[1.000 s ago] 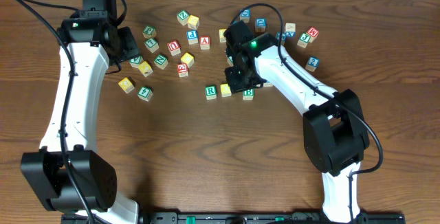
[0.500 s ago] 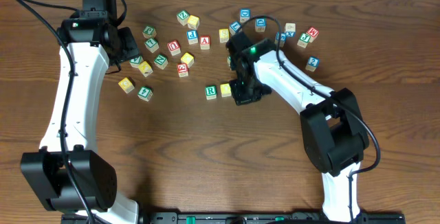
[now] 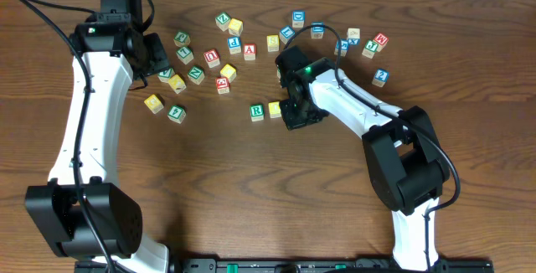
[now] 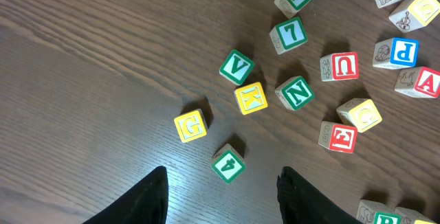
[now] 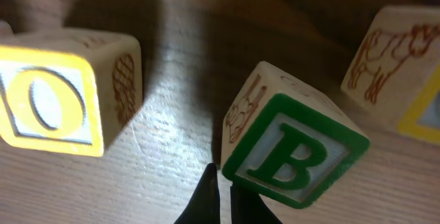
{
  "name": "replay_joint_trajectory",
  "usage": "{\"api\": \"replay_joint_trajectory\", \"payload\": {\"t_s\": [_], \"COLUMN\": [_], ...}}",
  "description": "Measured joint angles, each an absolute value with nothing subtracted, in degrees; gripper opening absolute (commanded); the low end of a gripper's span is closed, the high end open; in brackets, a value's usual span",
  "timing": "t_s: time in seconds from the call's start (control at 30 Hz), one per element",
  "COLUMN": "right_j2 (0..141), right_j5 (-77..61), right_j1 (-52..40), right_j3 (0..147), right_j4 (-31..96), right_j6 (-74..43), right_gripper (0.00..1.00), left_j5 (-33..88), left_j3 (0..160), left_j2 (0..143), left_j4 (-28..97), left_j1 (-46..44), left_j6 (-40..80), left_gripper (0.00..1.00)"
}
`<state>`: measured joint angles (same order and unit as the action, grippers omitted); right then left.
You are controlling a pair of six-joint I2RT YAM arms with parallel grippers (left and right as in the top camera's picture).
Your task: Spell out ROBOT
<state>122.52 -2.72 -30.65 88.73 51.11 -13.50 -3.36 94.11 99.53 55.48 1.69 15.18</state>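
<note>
Left claw (image 4: 223, 183) apart, right claw (image 5: 221, 186) tips together by B block (image 5: 292, 148), dark wood-grain table (image 3: 251, 189)

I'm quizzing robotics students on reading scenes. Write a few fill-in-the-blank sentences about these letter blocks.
1. Right wrist view: the green block shows the letter ___.
2. The O block to its left is framed in ___.
3. Left wrist view: the yellow block between V and N shows the letter ___.
Missing words: B; yellow; K.
</note>
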Motion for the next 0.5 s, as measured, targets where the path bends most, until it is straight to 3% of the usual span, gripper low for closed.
{"api": "replay_joint_trajectory", "payload": {"t_s": [0.5], "right_j2": [122.5], "right_j5": [-1.4], "right_j1": [-30.7], "right_j3": [88.7], "right_j4": [51.1], "right_j6": [-13.5], "right_gripper": [0.03], "left_j5": [-3.4], "left_j3": [94.1], "left_j2": [99.5], "left_j4": [55.5], "left_j1": [1.7], "left_j6": [15.2], "left_gripper": [0.51]}}
